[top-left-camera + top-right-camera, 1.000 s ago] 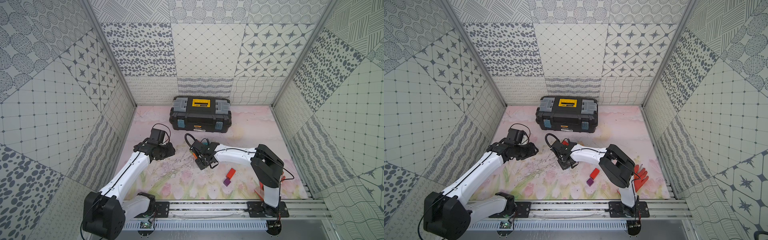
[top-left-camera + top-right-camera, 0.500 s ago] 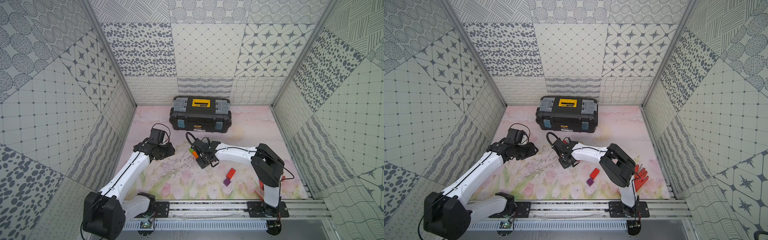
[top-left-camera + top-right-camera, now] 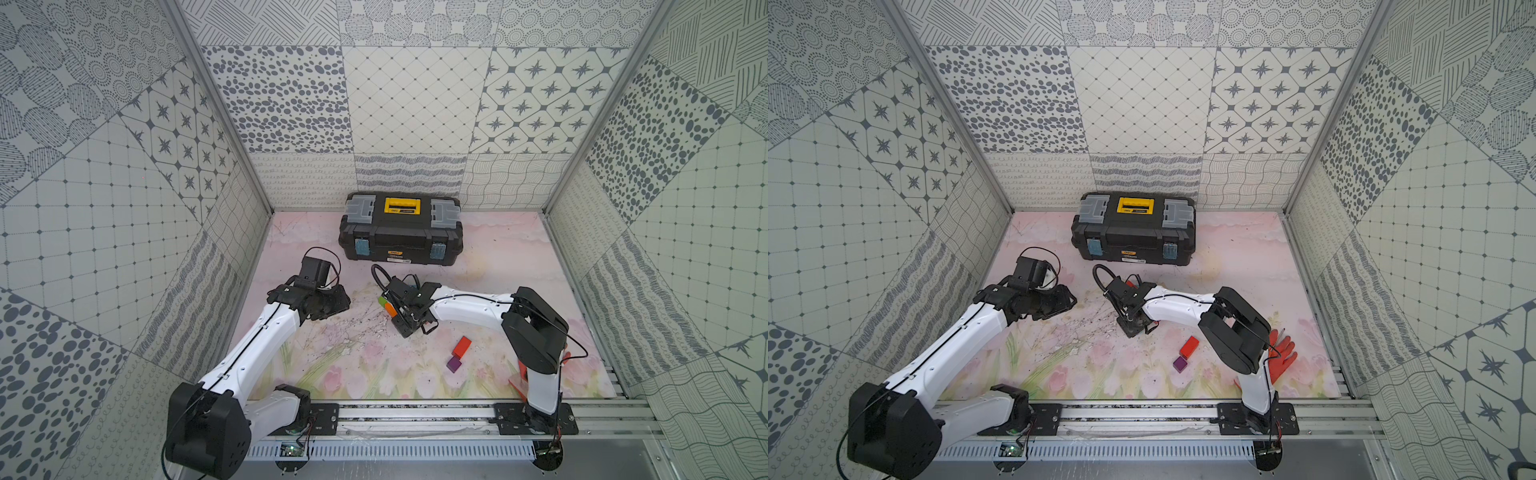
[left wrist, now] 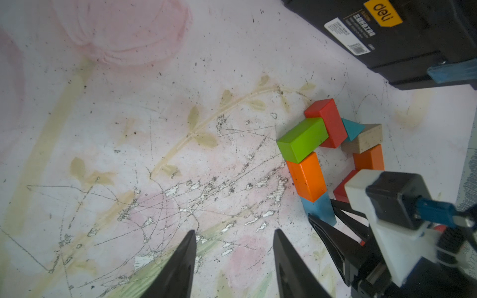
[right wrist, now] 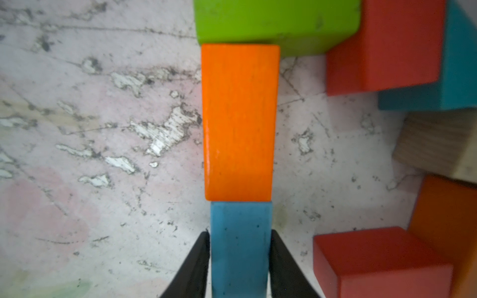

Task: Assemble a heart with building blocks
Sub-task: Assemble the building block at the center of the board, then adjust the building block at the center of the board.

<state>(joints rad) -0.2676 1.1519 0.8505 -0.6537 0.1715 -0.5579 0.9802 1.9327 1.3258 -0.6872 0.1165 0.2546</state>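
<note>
In both top views the black toolbox [image 3: 401, 237] sits at 12 o'clock on the floral mat [image 3: 498, 274]. The heart [image 3: 387, 308] lies near the mat's middle, mostly hidden under the right gripper [image 3: 402, 325]; a green end, an orange end and bits of red show between the two views. The left gripper [image 3: 341, 301] hangs at 9 o'clock of the heart, apart from it. A loose red block [image 3: 461, 346] and the purple cube [image 3: 454, 365] lie just beside each other at 4 o'clock of the heart. The red-orange glove [image 3: 1281, 353] lies farther out that way, behind the right arm.

From the left wrist the heart reads as a hollow outline of bright painted bricks set end to end. In order they are a light blue brick [image 4: 318, 209], a first orange brick [image 4: 307, 175], a green brick [image 4: 302, 140] and a notch-side red brick [image 4: 329, 121]. Then come the teal triangle [image 4: 352, 130] wedged at the notch, a plain-wood brick [image 4: 366, 138], a second orange brick [image 4: 369, 158] and an open-end red brick [image 4: 342, 189], partly behind the right arm. The outline's two ends stand apart. The left gripper's jaws are moderately apart over bare mat, with nothing between them.

From the right wrist, the black fingers [image 5: 196, 263] flank the light blue brick's long sides. They are so close that I cannot tell whether they pinch it or just clear it. That brick's end touches the first orange brick, which butts against the green brick's side. The plain-wood brick shows bare grain.
</note>
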